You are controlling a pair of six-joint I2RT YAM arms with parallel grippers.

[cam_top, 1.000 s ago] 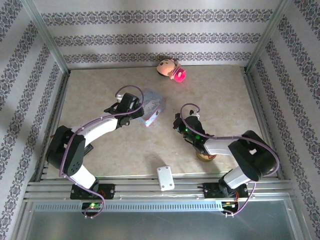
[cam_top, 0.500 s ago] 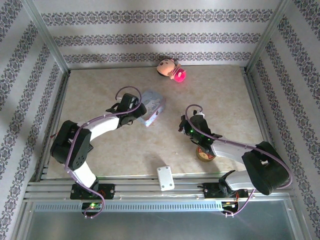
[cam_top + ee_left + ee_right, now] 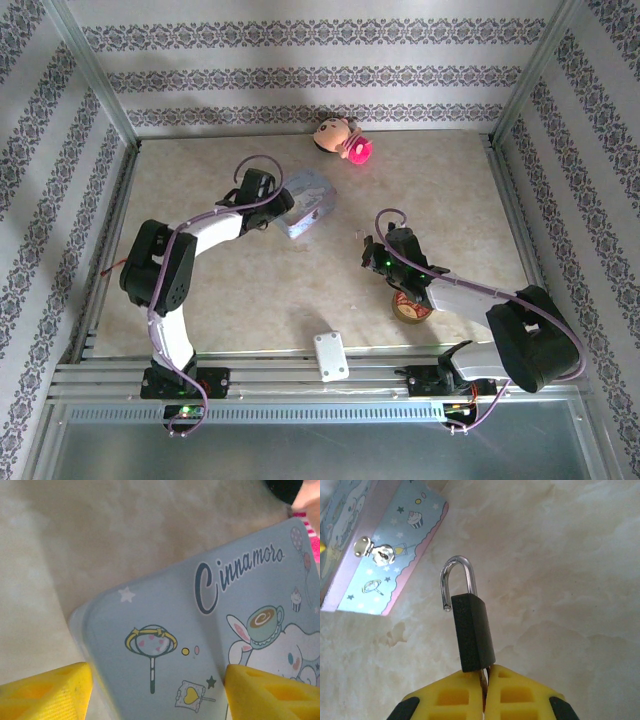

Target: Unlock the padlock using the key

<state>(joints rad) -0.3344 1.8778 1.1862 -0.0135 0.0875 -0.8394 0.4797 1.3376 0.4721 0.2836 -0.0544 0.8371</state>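
Right gripper (image 3: 486,674) clamps the key in the padlock's base; shackle (image 3: 455,580) juts beyond.

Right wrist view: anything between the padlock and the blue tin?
No. Bare beige tabletop separates the padlock from the pale-blue tin in the right wrist view; top external shows the same bare gap.

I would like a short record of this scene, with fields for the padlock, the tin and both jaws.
padlock: dark body, held by the key in its lower end
shackle: open, one end free of the body
right jaws: shut on the key
pale-blue tin: lying on the table, clasp side toward the padlock
left jaws: open, astride the tin
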